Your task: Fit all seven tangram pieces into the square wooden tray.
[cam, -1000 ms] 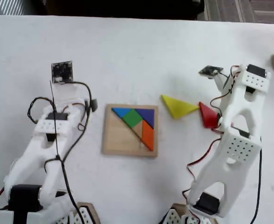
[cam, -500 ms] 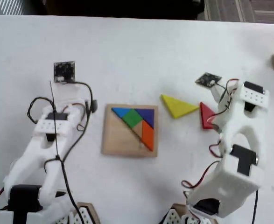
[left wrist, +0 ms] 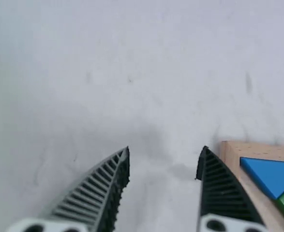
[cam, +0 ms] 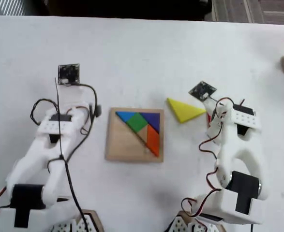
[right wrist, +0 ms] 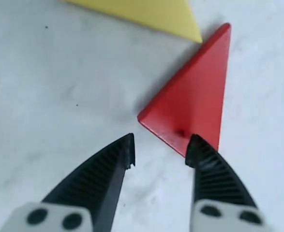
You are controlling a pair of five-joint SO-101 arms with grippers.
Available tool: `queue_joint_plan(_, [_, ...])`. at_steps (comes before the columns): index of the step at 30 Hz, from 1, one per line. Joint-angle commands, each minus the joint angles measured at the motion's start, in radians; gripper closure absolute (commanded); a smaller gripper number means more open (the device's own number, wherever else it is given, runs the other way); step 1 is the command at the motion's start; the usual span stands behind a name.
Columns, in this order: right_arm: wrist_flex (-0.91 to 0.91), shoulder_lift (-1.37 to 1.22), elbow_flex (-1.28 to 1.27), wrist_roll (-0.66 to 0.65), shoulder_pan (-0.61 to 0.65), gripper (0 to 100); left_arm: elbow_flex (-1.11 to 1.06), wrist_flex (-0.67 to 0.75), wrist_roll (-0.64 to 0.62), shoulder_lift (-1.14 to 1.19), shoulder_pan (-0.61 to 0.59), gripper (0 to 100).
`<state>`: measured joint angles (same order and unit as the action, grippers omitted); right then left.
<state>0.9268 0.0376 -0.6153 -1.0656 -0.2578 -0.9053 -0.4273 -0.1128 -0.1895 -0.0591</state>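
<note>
Nearest the arms' bases, the square wooden tray [cam: 122,144] is lying flat on the white table [cam: 132,53], between the two arms. Its near-left half is showing bare wood. Its far-right half is holding an orange piece [cam: 153,138] nearest, then a green square [cam: 138,122], with a blue triangle [cam: 125,116] and a purple triangle [cam: 153,118] along the tray's far edge.

The left gripper [left wrist: 163,159] is hovering just off the tray's far-left corner, over bare table. Its ribbed fingers [left wrist: 108,188] are standing spread apart with nothing between them, and one of them is sitting close beside the tray's rim.

To the right of the tray, outside it, the right gripper [right wrist: 158,145] is hanging low with its claw parted and nothing gripped. One fingertip [right wrist: 200,154] is overlapping the near corner of the red triangle [right wrist: 195,101], though whether it is touching cannot be told; the other is pointing at bare table. From above, the arm is covering most of that red piece.

A little farther out, the yellow triangle [cam: 184,110] is lying flat between the tray's far-right corner and the red triangle, its tip almost meeting the red one's point.
</note>
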Motion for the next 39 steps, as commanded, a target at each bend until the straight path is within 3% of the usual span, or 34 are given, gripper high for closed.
queue_joint_plan(1, [-0.025, 0.047, 0.005, 0.021, 0.019, 77.7, 0.115, -0.003, 0.006, 0.064, 0.008, 76])
queue_joint_plan(15, [-0.225, -0.176, 0.021, -0.080, 0.022, 76.5, 0.160, -0.052, 0.008, 0.102, 0.012, 76])
queue_joint_plan(26, [-0.174, -0.185, 0.031, -0.198, 0.012, 75.8, 0.161, -0.052, 0.008, 0.104, 0.008, 76])
queue_joint_plan(31, [-0.182, -0.243, 0.041, -0.218, -0.001, 70.0, 0.161, -0.052, 0.008, 0.104, 0.008, 76])
queue_joint_plan(39, [-0.054, -0.417, 0.232, -0.321, -0.036, 70.0, 0.160, -0.052, 0.008, 0.104, 0.012, 76])
